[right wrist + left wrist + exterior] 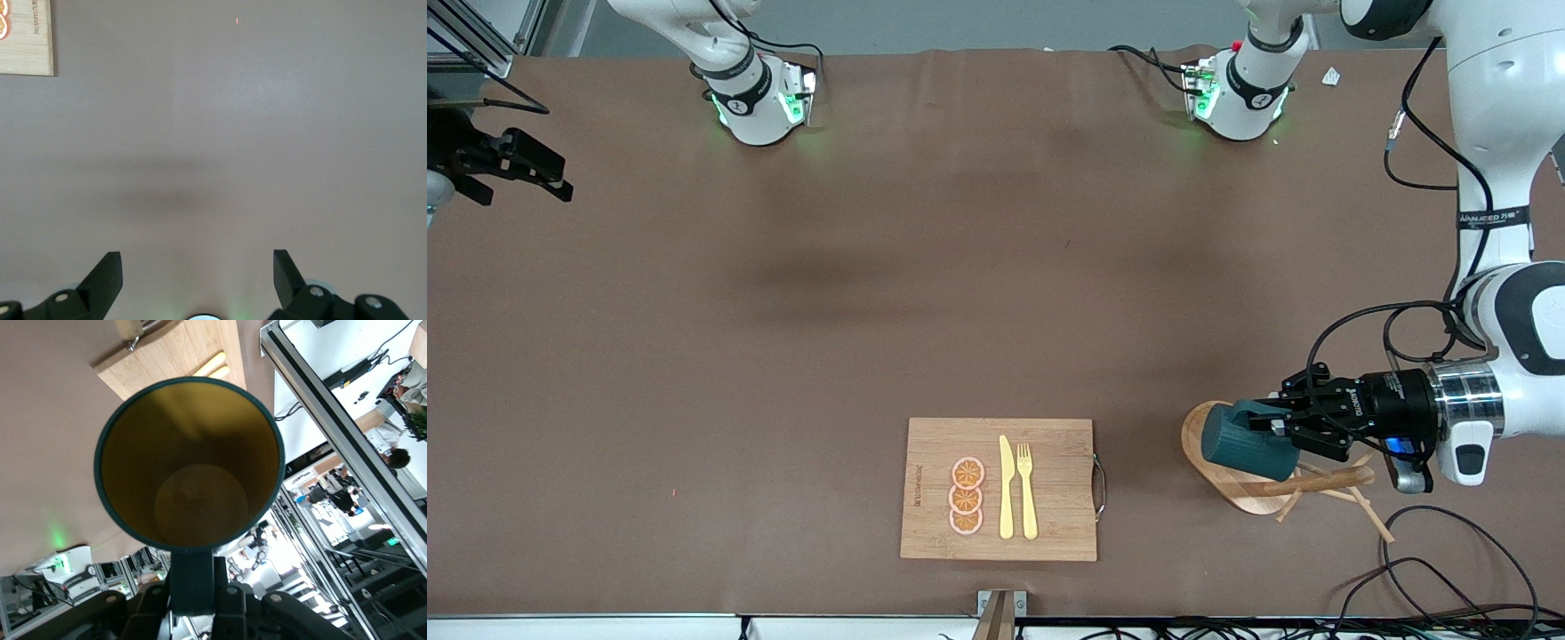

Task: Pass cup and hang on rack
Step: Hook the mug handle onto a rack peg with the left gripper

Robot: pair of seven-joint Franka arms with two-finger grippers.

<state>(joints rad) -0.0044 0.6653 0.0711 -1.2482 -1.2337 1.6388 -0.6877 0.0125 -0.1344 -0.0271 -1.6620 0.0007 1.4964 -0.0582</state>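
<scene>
The left gripper (1279, 425) is clamped on the cup's (1247, 448) handle, holding it sideways over the rack (1232, 484). The handle probably has not caught a peg yet, though the pegs are hard to trace here; letting go now could drop the cup onto the rack's base. The right gripper (198, 277) waits, fingers apart, well away from the rack. A board (1000, 489) lies near the rack on the brown table (783, 356).
</scene>
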